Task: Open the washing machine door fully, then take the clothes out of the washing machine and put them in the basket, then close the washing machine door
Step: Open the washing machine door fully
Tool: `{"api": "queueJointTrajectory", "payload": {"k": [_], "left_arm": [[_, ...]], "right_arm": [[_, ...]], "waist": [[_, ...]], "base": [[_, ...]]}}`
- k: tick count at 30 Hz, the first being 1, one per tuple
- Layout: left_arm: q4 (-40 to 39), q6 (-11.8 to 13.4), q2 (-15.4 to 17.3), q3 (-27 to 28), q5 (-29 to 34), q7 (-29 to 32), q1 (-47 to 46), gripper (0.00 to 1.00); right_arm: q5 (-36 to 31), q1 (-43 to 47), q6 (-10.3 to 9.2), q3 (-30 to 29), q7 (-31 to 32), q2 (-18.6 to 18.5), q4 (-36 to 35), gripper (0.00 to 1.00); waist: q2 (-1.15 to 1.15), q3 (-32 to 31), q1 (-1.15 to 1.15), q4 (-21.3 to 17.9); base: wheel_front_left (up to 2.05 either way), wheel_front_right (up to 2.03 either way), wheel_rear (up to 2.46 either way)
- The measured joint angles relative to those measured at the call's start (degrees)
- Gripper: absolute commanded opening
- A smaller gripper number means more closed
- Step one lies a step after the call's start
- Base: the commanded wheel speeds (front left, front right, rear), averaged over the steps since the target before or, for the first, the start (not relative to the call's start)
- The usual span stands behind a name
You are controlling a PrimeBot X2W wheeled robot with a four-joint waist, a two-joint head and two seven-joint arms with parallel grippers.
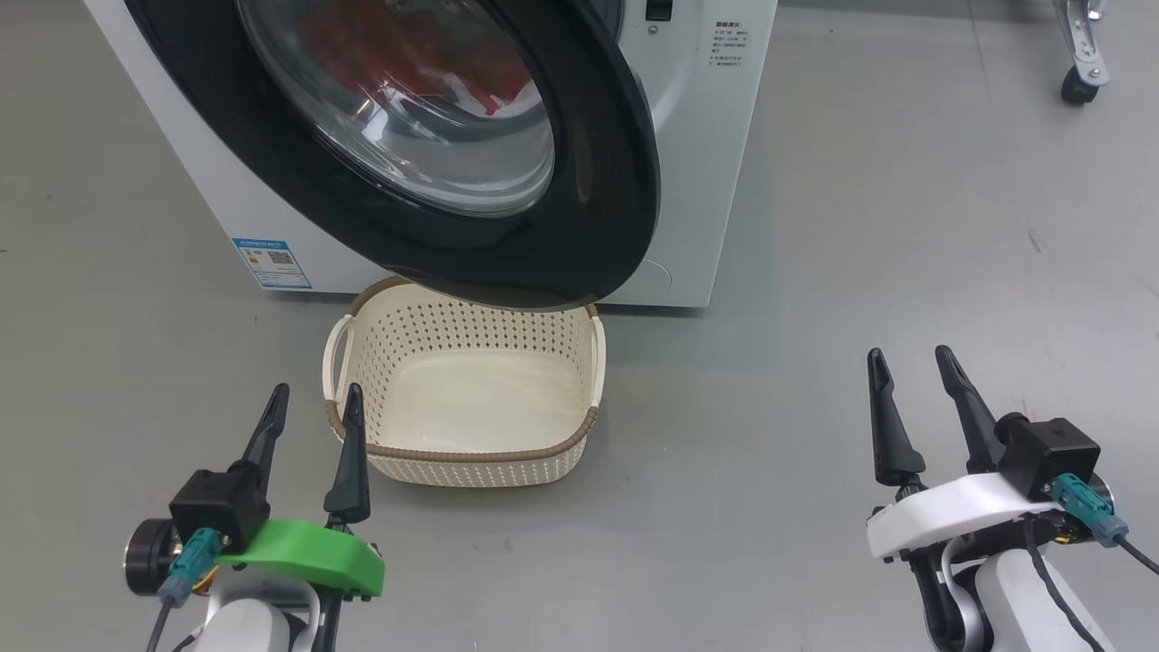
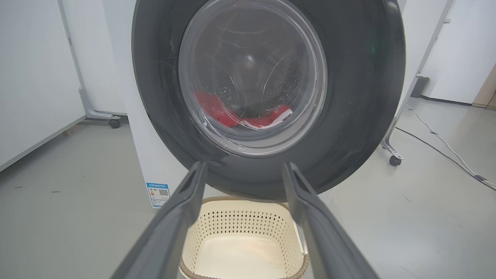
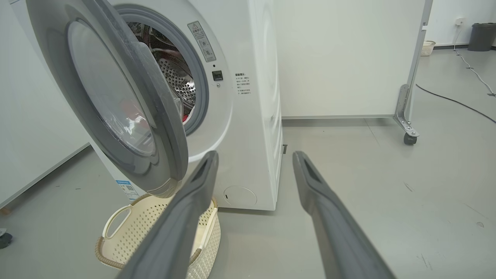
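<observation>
A: Jaws?
B: Both spread wide, empty: left gripper (image 1: pixel 317 391) lower left, right gripper (image 1: pixel 910 355) lower right.
A: Why the cream perforated plastic basket (image 1: pixel 471 453) at centre?
B: It sits just before the big white front-loading washing machine (image 1: pixel 697 181), likely to catch laundry.
A: What's in the way?
B: The round black-ringed glass door (image 1: pixel 579 235), swung open, overhangs the basket's far rim; red jersey clothes (image 1: pixel 380 54) lie behind its glass, top centre. A black caster wheel (image 1: pixel 1077 86) sits upper right, well apart.

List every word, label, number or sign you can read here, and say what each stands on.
None reads clearly.
Blue label, washing machine lower front corner: QR code, text too small.
Printed lines on its front, right of the opening: too small.
Warning sticker with triangle sign, by the opening: text blurred.
</observation>
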Motion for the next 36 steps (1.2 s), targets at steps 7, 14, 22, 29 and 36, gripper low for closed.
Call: {"api": "queueJointTrajectory", "payload": {"k": [7,14,22,29,36], "left_arm": [[0.0,0.0,0.0,-0.1,0.0,0.0,0.0,1.0],[0.0,-0.1,0.0,-0.5,0.0,0.0,0.0,1.0],[-0.4,-0.2,0.0,-1.7,0.0,0.0,0.0,1.0],[-1.1,-0.4,0.1,-2.5,0.0,0.0,0.0,1.0],[-1.3,-0.6,0.1,-3.7,0.0,0.0,-0.8,1.0]], "right_arm": [[0.0,0.2,0.01,0.0,0.0,0.0,-0.2,1.0],[0.0,0.2,0.05,-0.4,-0.2,-0.1,-0.8,0.0],[0.3,-0.8,1.35,-0.7,0.2,-0.9,-2.5,0.0],[4.4,-6.2,3.01,-1.4,4.5,-1.7,-4.7,0.0],[15.4,-13.7,3.87,-4.6,11.3,0.1,-6.4,0.0]], "waist": [[0.0,-0.1,0.0,0.1],[0.0,0.0,0.0,0.2],[0.0,1.6,0.0,0.9],[0.0,3.9,0.0,1.7],[0.0,6.7,0.0,2.8]], "base": [[0.0,0.0,0.0],[0.0,0.0,0.0],[0.0,0.0,0.0],[0.0,0.0,0.0],[0.0,0.0,0.0]]}}
